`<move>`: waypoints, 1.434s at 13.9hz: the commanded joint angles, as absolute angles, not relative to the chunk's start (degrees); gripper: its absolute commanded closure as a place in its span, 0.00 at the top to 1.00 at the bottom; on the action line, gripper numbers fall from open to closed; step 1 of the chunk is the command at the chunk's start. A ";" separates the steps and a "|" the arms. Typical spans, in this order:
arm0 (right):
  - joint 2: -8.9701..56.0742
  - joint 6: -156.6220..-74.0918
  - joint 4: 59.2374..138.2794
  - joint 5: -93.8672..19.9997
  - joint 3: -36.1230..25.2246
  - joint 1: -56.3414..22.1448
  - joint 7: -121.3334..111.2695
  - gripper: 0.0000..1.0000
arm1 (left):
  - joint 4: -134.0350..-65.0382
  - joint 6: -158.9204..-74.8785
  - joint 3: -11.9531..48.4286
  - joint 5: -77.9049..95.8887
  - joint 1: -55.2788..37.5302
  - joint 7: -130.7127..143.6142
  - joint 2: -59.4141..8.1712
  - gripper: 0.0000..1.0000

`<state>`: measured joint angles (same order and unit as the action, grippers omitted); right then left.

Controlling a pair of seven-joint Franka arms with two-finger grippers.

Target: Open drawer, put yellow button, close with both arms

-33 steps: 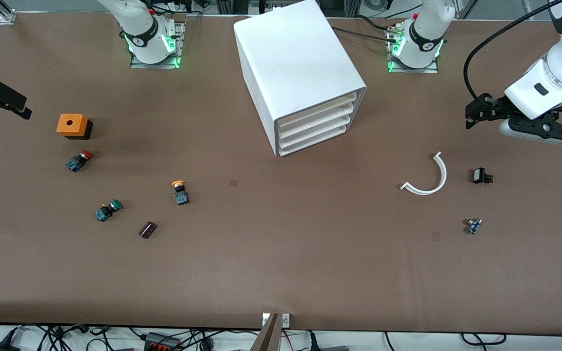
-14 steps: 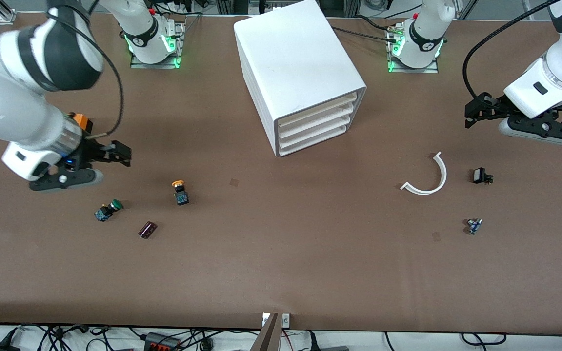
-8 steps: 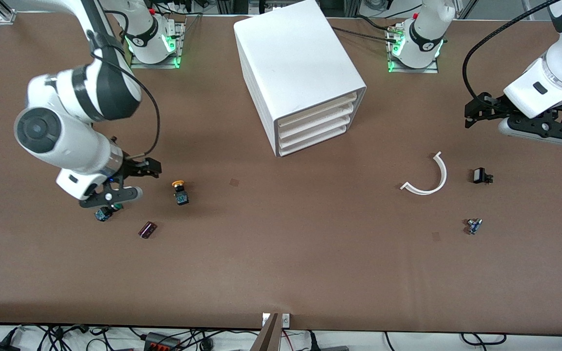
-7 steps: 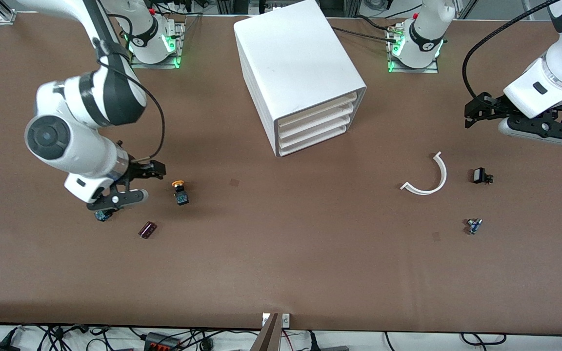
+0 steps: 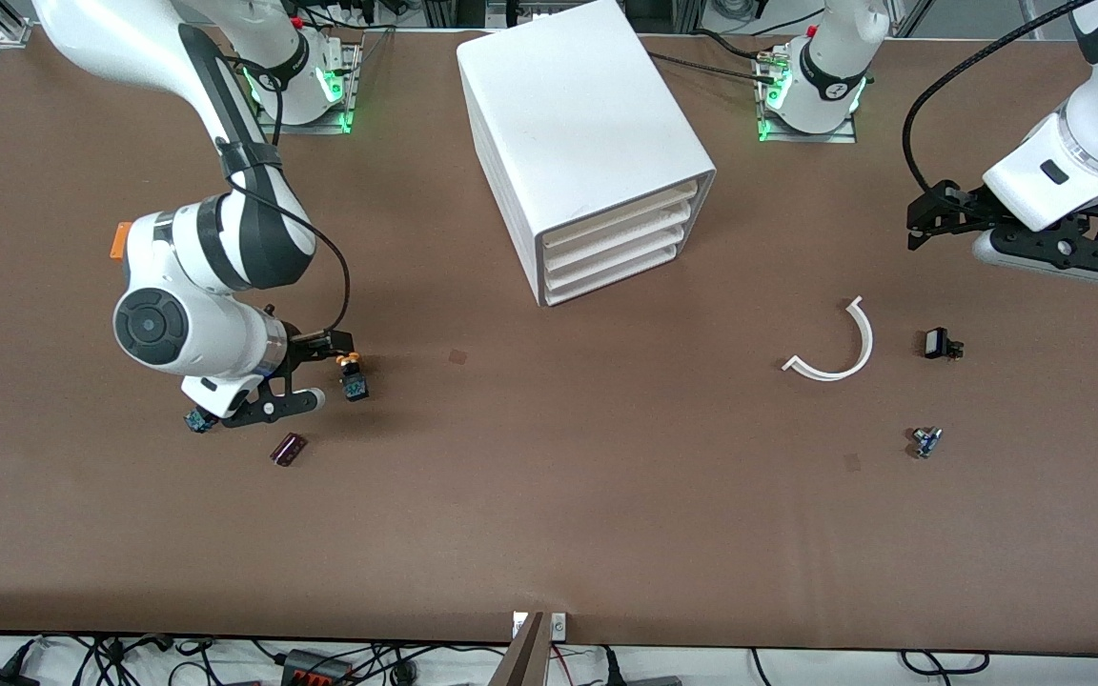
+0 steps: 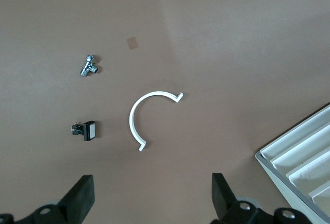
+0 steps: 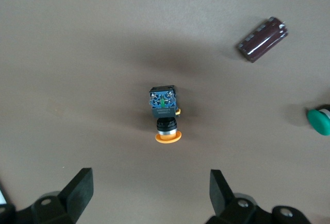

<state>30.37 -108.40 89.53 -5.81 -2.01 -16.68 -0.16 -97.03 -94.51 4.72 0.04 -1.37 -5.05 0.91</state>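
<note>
The yellow button (image 5: pixel 352 373) lies on its side on the table, and the right wrist view shows its orange cap and blue-black body (image 7: pixel 164 113). My right gripper (image 5: pixel 335 345) hovers open just beside it, toward the right arm's end of the table; the button lies ahead of the open fingers (image 7: pixel 149 189), not between them. The white cabinet (image 5: pixel 587 133) stands at the table's middle with its top drawer (image 5: pixel 620 213) shut, like the three below. My left gripper (image 5: pixel 919 225) waits open and empty (image 6: pixel 152 193) above the table at the left arm's end.
A green button (image 7: pixel 320 121) and a dark cylinder (image 5: pixel 288 449) lie near the right gripper. An orange box (image 5: pixel 117 239) is mostly hidden by the right arm. A white curved strip (image 5: pixel 835 348), a small black switch (image 5: pixel 938 344) and a metal fitting (image 5: pixel 925 441) lie below the left gripper.
The right arm has swept in from the table's right-arm end, past the red and green buttons, to just beside the yellow button. The left arm has stayed still.
</note>
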 commanded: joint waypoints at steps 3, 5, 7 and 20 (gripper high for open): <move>33.83 -111.17 89.38 -6.50 -2.29 -18.11 -1.14 1.00 | -96.15 -89.13 5.71 4.98 -1.67 -5.27 0.00 1.00; 35.24 -112.32 89.47 -6.50 -2.29 -18.19 -1.14 1.00 | -95.89 -85.71 5.71 12.18 -1.76 -5.36 -2.19 1.00; 35.94 -112.67 89.47 -6.50 -2.29 -18.45 -1.14 1.00 | -95.98 -81.67 5.71 20.08 -1.67 -5.45 -4.29 1.00; 41.22 -119.53 89.56 -2.11 -2.29 -18.72 -0.18 1.00 | -97.82 -89.56 7.29 61.60 -6.94 -26.54 -26.53 1.00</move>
